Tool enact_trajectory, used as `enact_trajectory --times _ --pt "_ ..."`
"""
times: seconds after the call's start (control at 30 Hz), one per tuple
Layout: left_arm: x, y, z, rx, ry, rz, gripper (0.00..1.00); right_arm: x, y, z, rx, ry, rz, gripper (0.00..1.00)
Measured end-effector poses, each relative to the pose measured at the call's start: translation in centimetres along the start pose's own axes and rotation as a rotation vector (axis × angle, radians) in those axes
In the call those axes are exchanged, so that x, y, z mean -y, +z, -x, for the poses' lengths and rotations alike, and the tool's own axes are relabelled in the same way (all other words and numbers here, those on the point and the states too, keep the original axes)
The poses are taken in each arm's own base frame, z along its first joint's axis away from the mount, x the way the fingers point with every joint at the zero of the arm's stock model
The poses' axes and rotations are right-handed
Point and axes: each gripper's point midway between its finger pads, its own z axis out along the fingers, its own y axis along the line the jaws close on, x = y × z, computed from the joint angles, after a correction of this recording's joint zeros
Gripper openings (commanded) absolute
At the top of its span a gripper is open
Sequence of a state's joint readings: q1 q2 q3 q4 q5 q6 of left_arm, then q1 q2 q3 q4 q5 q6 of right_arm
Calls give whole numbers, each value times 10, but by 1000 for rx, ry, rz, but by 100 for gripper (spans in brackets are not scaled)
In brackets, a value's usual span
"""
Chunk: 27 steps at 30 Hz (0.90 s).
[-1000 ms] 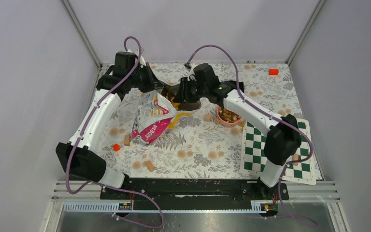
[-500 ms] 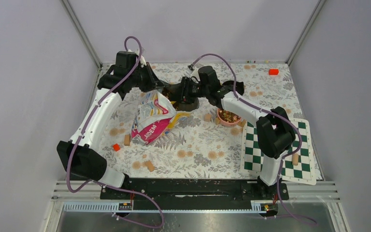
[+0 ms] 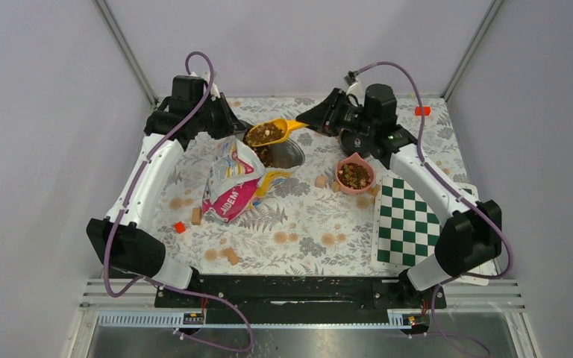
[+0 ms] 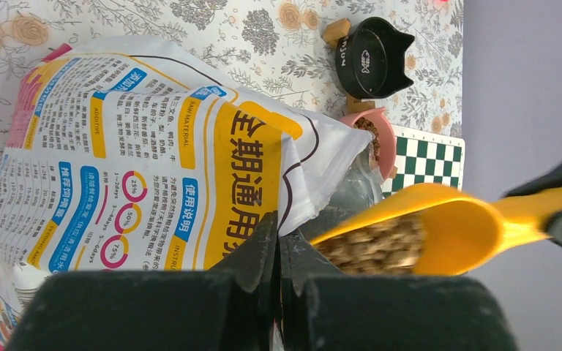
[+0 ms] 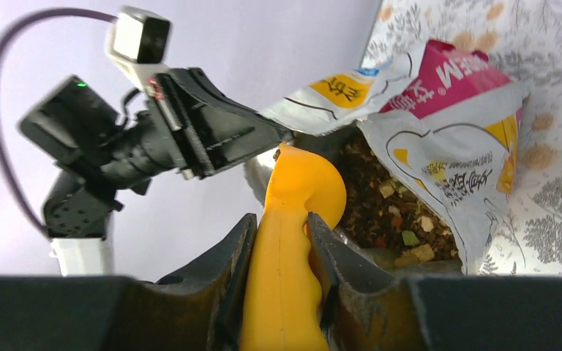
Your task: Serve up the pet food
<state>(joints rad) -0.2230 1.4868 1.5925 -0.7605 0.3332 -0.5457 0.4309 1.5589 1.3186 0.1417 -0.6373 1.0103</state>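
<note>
Floral tablecloth [image 3: 306,224] between seemingly lilac walls [image 3: 37,112]

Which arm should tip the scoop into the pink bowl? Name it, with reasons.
Right. The right gripper holds the scoop, loaded with pet food, and the pink bowl stands on that arm's side. The left gripper is pinching the bag open.

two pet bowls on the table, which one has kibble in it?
The pink bowl: it is filled with mixed brown kibble. The black cat-eared bowl beside it shows only its bare inside.
</note>
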Motion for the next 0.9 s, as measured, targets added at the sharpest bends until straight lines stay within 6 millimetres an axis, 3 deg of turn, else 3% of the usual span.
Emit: enact_trajectory --times 0.17,0.4,0.6,0.9 --pt "-5 -3 4 7 -2 10 0 -18 -20 18 64 -27 31 0" --pt "-9 -5 8 15 -6 13 0 -3 -20 12 42 -33 -13 0" --pt "-10 -6 10 17 -9 13 0 22 -25 3 3 -128 -130 0" --pt "-10 -6 9 14 -8 9 0 17 -38 2 -19 -292 -211 0"
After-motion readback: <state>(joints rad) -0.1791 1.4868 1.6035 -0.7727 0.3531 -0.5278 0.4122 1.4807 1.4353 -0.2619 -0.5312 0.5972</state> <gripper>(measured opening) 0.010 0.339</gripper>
